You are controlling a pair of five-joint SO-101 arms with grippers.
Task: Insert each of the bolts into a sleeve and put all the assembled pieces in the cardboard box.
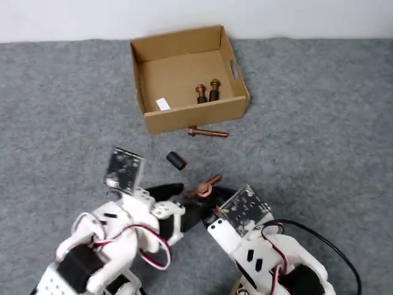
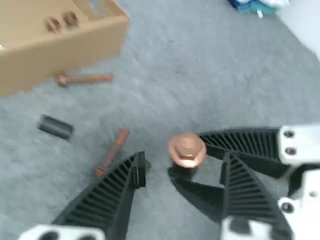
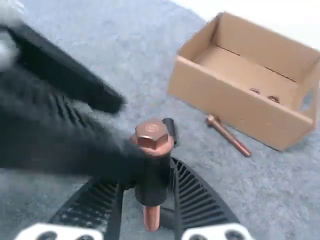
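A black sleeve with a copper bolt through it [image 3: 151, 167] stands upright between the fingers of my right gripper [image 3: 147, 202], which is shut on it; the bolt's hex head [image 2: 186, 148] points up. My left gripper [image 2: 157, 172] is open around the same piece, one finger [image 2: 200, 192] next to the sleeve. In the high view both grippers meet at this piece [image 1: 202, 190]. A loose bolt [image 2: 111, 152] lies on the carpet close by. Another bolt [image 1: 207, 131] lies along the front of the cardboard box [image 1: 184, 117]. An empty black sleeve [image 1: 176, 160] lies between the box and the arms.
Two assembled pieces [image 1: 207, 92] lie inside the box by its front wall, with a small white label [image 1: 163, 104] on its floor. Grey carpet stretches to both sides of the box. Something blue and white [image 2: 255, 6] lies far off on the carpet.
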